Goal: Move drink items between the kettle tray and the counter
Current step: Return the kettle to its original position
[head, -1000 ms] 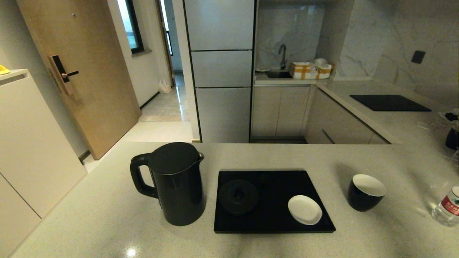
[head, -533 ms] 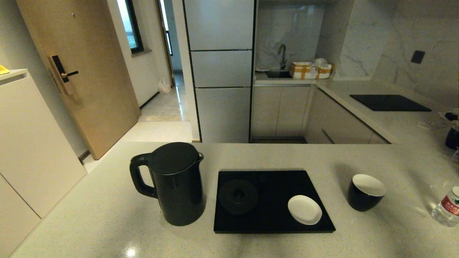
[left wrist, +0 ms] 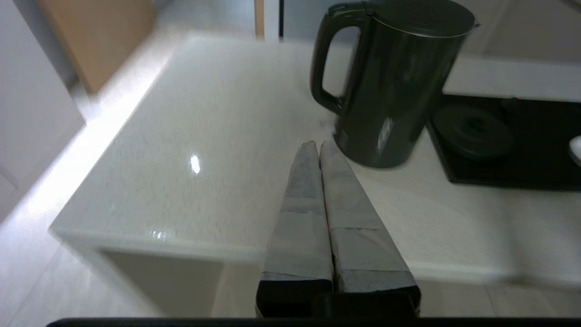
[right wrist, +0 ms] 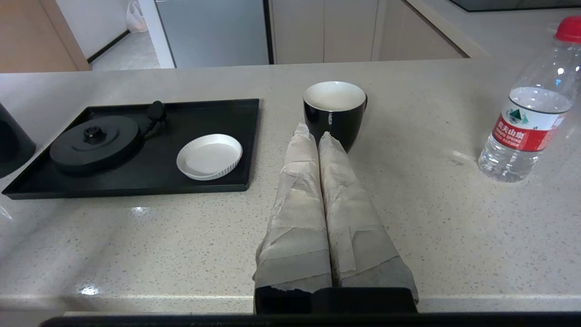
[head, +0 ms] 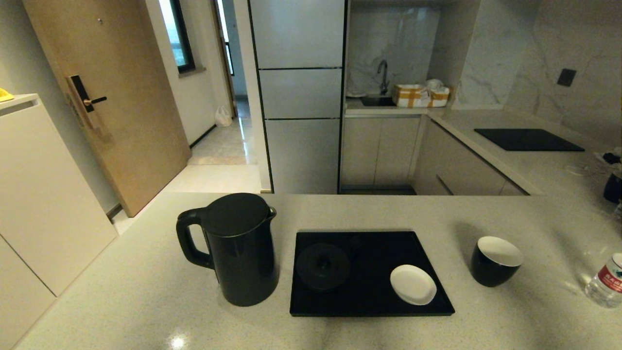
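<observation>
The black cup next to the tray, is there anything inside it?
Empty. The black cup shows only its bare white inside.

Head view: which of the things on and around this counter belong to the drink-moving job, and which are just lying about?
Job:
- kettle, on the counter
- kettle tray with its round base
- cup
- bottle
- left tool and right tool, both shut, short of the items

Lying about:
- white saucer on the tray
- cooktop
- sink tap

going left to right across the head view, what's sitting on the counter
black electric kettle → kettle tray, holding its round kettle base then the white saucer → black cup → clear water bottle with red label
</observation>
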